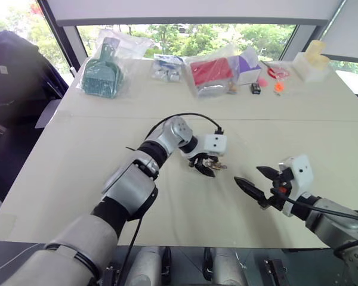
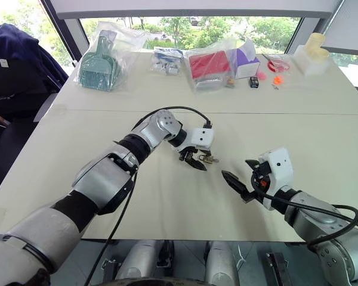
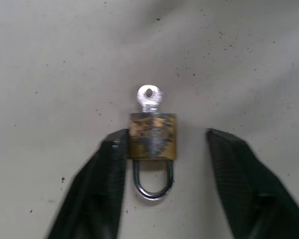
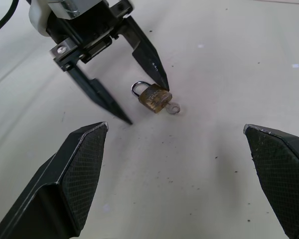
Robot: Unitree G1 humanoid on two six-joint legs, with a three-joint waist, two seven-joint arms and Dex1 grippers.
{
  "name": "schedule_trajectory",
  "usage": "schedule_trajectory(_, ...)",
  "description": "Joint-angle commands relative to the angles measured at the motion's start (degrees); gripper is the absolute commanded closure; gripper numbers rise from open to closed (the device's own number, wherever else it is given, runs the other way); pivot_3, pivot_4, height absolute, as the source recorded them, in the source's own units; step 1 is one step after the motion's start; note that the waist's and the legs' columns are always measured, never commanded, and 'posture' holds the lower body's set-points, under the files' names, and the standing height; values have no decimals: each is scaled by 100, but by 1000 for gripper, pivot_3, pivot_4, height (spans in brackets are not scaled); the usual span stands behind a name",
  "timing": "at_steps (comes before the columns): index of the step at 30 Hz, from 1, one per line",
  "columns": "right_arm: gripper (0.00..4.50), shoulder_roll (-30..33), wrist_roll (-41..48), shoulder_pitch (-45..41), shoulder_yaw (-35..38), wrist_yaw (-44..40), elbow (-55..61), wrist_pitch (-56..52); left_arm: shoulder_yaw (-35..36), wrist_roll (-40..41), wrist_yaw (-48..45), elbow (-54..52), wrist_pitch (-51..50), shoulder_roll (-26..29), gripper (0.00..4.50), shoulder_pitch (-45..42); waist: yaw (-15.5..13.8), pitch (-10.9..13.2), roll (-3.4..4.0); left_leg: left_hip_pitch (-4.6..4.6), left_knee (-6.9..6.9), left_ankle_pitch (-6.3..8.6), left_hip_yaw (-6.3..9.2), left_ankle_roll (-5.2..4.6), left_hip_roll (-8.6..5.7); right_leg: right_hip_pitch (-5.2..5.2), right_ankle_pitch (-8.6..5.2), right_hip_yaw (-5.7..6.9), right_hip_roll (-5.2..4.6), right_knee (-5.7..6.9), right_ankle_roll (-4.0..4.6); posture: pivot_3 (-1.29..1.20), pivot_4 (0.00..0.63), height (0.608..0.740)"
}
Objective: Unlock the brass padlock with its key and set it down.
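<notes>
The brass padlock [image 3: 152, 135] lies flat on the white table [image 1: 77, 137], its silver shackle closed. The small silver key [image 3: 149, 97] sticks out of the bottom of its body. My left gripper [image 1: 204, 165] points down at the padlock, open, with the lock between its two fingers. One finger [image 3: 112, 164] touches the side of the brass body; the other stands a little apart from it. The right wrist view shows the padlock [image 4: 153, 96] and key [image 4: 173, 107] under the left fingertips. My right gripper [image 1: 249, 174] hovers open to the right, aimed at the lock, holding nothing.
Along the table's far side lie a bagged green brush [image 1: 101, 74], a bag with a red item [image 1: 212, 74], a purple box [image 1: 247, 65], a small black object [image 1: 255, 88] and a white container [image 1: 313, 62]. A chair with a dark jacket [image 1: 12, 71] stands at the left.
</notes>
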State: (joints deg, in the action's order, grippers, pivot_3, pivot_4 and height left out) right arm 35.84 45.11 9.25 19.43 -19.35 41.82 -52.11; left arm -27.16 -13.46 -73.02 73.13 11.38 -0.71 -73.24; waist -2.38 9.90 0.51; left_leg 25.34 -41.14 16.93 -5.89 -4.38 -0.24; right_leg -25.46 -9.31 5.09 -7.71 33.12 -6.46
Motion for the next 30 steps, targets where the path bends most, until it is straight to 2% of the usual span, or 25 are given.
schedule_trajectory(1, 0, -24, -8, 22, 39, 3, 61, 102, -64, -291, 151, 60, -6, -41, 3772, 116, 0, -1, 0, 0, 0, 0, 0, 0, 0, 0, 0, 0, 0, 0, 0, 0, 150, 735)
schedule_trajectory(4, 0, -30, 75, -30, 6, 9, 41, 21, -91, -378, 300, 46, 55, -12, 3769, 179, 0, -5, -5, -2, -1, 0, 1, 0, 0, 3, 0, 0, 0, 0, 0, 0, 150, 735)
schedule_trajectory(9, 0, -86, 627, -319, 148, 22, -50, -220, 128, -355, 1034, -283, 963, 412, 3769, 127, 16, -7, -11, -7, -1, 0, 2, 0, 2, 5, 2, 0, -1, 2, 0, 0, 150, 735)
schedule_trajectory(13, 0, -253, 1186, -848, 250, 173, -179, -190, 639, 129, 946, -1036, 1789, 991, 3769, 197, 57, -5, -10, 1, 7, 0, 0, 0, 5, -13, 2, -1, 1, 7, 0, 0, 150, 735)
schedule_trajectory(15, 0, -459, 1689, -1267, 305, 398, -376, -154, 966, 568, 660, -1666, 1860, 1285, 3769, 424, 79, -5, -8, 3, 13, -1, -1, 2, 6, -21, 5, -1, 1, 9, -4, 0, 150, 735)
schedule_trajectory(20, 0, -856, 2519, -2088, 227, 883, -880, -93, 1498, 1592, 224, -3673, 793, 1664, 3769, 1230, 48, -7, -4, 4, 12, -2, -1, 5, 4, -16, 9, 0, -5, 10, -8, 0, 150, 735)
schedule_trajectory(25, 0, -1028, 2834, -2596, 52, 1189, -1242, -19, 1606, 1784, 455, -4966, 35, 1908, 3769, 1755, 17, -7, -3, 4, 7, -2, -4, 4, -3, -9, 13, 0, -5, 8, -5, 0, 150, 735)
schedule_trajectory(30, 0, -1104, 2940, -2767, -94, 1283, -1422, 78, 1621, 1936, 655, -5741, -419, 1986, 3769, 2058, 36, -8, -1, -1, 8, -3, -4, 5, -2, -5, 14, 0, 1, 11, -8, 0, 150, 735)
